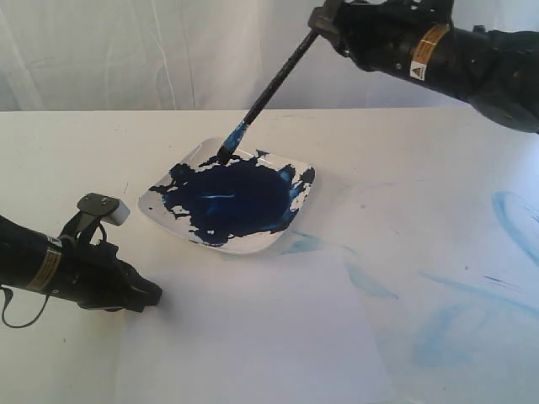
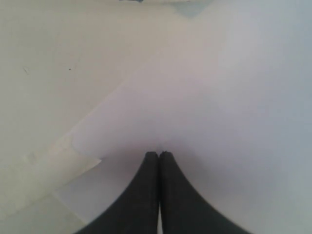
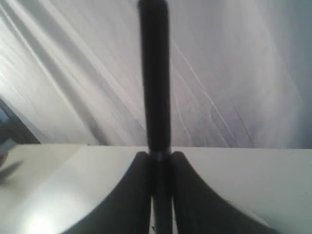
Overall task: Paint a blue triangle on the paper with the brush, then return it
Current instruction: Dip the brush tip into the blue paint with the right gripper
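Exterior view. Item one: brush, handle end clamped in right gripper; bristles dipped in dark blue paint pool of white square dish, apparently loading colour. Long axis slants, tip down toward dish, handle up and right. Item two: left gripper, jaws pressed together, empty, low over blank paper, probably steadying it.

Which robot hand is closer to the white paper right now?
The left. The left hand sits low, shut, right over the edge of the paper. The right hand is up high past the paint dish, holding the brush.
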